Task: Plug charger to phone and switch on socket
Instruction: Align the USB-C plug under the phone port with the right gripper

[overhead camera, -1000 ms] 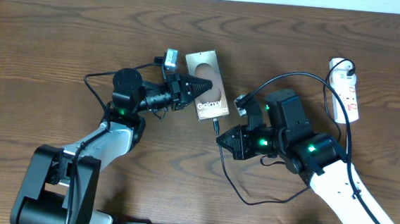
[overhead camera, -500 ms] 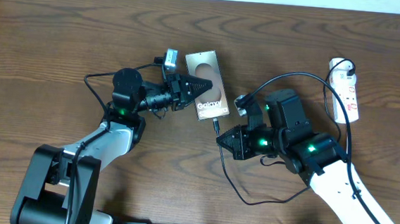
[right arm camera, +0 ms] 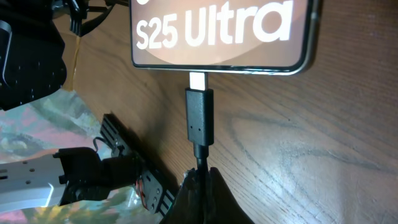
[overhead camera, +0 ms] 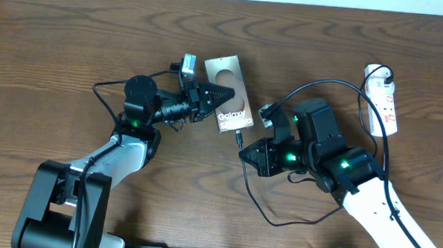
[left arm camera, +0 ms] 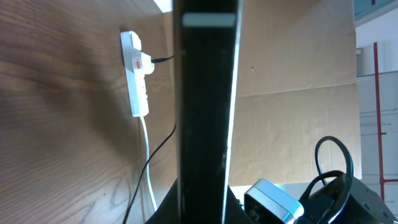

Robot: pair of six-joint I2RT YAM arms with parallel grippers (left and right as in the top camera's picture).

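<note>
The phone (overhead camera: pixel 226 95) is held above the wooden table, face up with its "Galaxy" lettering showing. My left gripper (overhead camera: pixel 220 95) is shut on its left side; in the left wrist view the phone (left arm camera: pixel 205 106) shows edge-on as a dark vertical slab between the fingers. My right gripper (overhead camera: pixel 246 151) is shut on the charger (overhead camera: pixel 273 221) cable just behind its connector (right arm camera: pixel 199 118). The metal tip sits at the port in the phone's (right arm camera: pixel 217 31) bottom edge, and part of it still shows. The socket (overhead camera: pixel 383 98) lies far right with the charger's black plug in it.
The charger's slack loops on the table between my right arm (overhead camera: pixel 343 168) and the front edge. The socket's (left arm camera: pixel 135 74) white cord (left arm camera: pixel 148 168) trails toward the near side. A cardboard wall (left arm camera: pixel 292 68) stands at the table's right side.
</note>
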